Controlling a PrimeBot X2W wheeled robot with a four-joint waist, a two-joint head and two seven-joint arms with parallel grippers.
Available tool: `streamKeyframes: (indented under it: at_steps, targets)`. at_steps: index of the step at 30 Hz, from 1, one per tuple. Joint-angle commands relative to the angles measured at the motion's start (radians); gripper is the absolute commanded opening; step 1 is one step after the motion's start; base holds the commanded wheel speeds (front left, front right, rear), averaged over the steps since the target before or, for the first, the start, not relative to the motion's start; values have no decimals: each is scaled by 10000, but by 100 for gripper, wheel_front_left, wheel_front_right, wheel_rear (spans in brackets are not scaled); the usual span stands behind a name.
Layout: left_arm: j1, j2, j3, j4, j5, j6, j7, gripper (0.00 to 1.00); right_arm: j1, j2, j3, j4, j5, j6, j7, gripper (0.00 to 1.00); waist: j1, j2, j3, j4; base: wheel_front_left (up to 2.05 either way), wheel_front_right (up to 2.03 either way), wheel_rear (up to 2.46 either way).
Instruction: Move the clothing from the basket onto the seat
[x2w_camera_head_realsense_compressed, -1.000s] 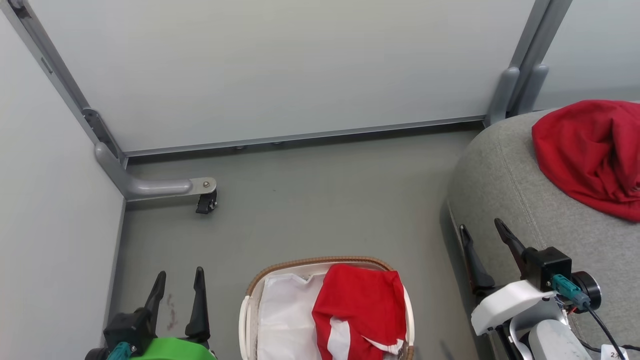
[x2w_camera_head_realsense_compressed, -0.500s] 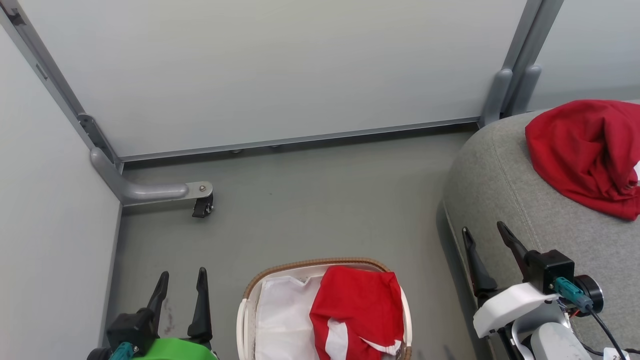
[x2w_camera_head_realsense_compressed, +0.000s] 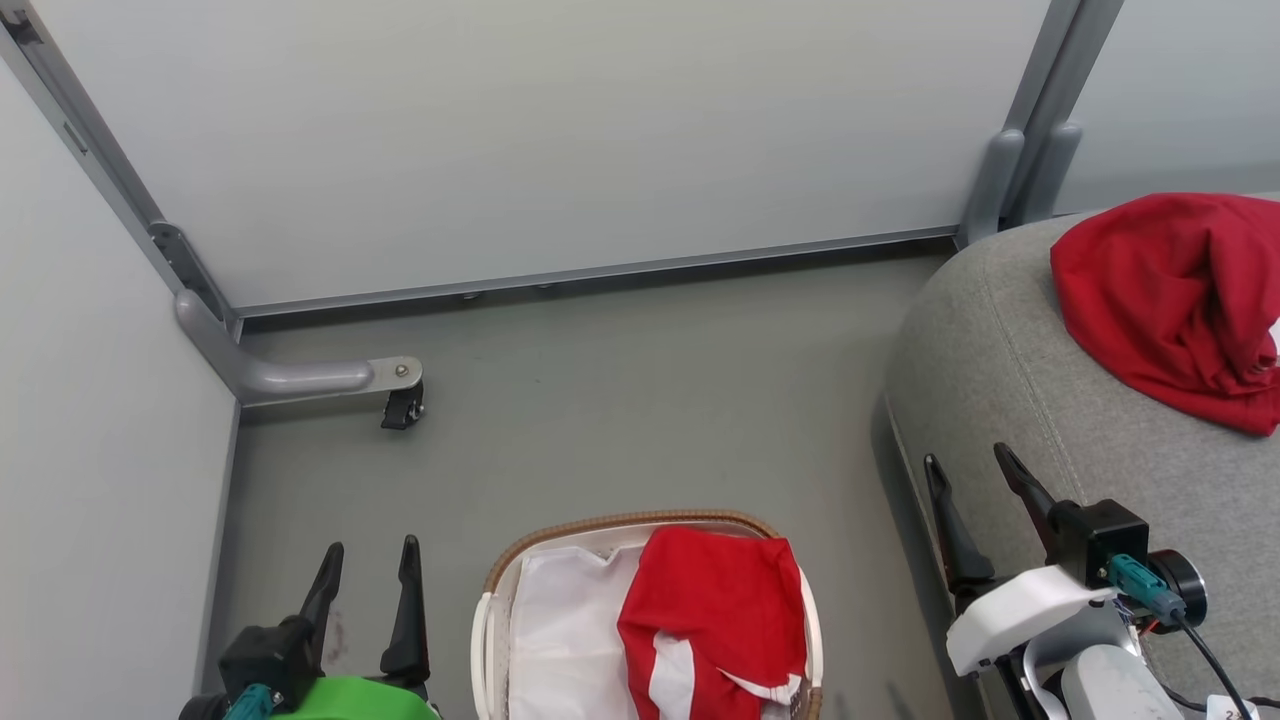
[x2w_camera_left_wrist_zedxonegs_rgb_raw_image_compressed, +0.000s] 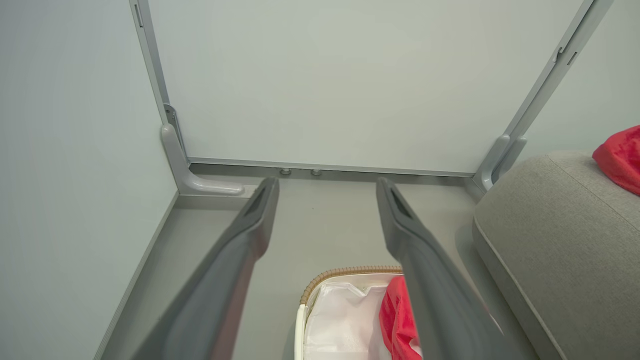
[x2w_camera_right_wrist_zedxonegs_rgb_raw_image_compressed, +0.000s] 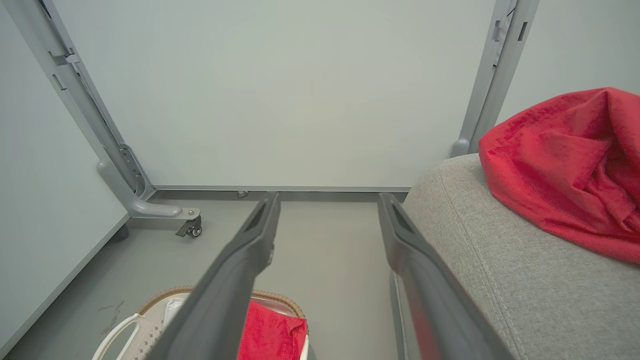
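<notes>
- At lower left of head view, left gripper (x2w_camera_head_realsense_compressed: 371, 545): fingers spread wide, nothing held; over bare floor (x2w_camera_head_realsense_compressed: 640, 400), just left of basket (x2w_camera_head_realsense_compressed: 560, 528), apart from it.
- At lower right, right gripper (x2w_camera_head_realsense_compressed: 967, 456): equally wide open and empty; fingers alongside the rounded near-left corner of seat (x2w_camera_head_realsense_compressed: 1000, 340), contact impossible to tell.
- At bottom centre, basket on floor between the two grippers, brown woven rim toward the wall (x2w_camera_head_realsense_compressed: 600, 140), lower part cut off by the frame edge.
- In basket, striped garment (x2w_camera_head_realsense_compressed: 715, 610): bunched over the right half, white stripes and trim near its lower edge; white liner (x2w_camera_head_realsense_compressed: 560, 630) bare on the left half.
- On top of seat at far right, plain garment (x2w_camera_head_realsense_compressed: 1170, 290): crumpled in a heap, well apart from basket and both grippers.
- In left wrist view, basket rim and liner below the fingers, right finger across part of striped garment.
- In right wrist view, plain garment on seat at right, basket handle at bottom left.
- By left wall, black caster (x2w_camera_head_realsense_compressed: 403, 408) under a grey frame foot, well apart from basket.
</notes>
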Motion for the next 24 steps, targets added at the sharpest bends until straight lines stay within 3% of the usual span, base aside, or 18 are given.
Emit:
streamKeyframes:
  at_steps: [1,7,13,24]
  targets:
    - [-42,10,-25,-5,-113,-23,-11,100,-36,-46,-19,-18,-56,-14,-21,100,0,0,77,-7,0,0,0]
    - [-460,10,-453,124,23,-25,-9,100,-302,-44,-87,-196,-146,-14,-21,100,0,0,588,-68,0,0,0]
    - [-1458,10,-1485,817,336,-28,-9,100,-829,-44,-149,-517,-362,-14,-21,100,0,0,1564,-311,0,0,0]
    - [-4155,30,-3113,3559,447,-31,-11,100,-2217,-38,-105,-1293,-269,-14,-21,100,0,0,4167,-1465,0,0,0]
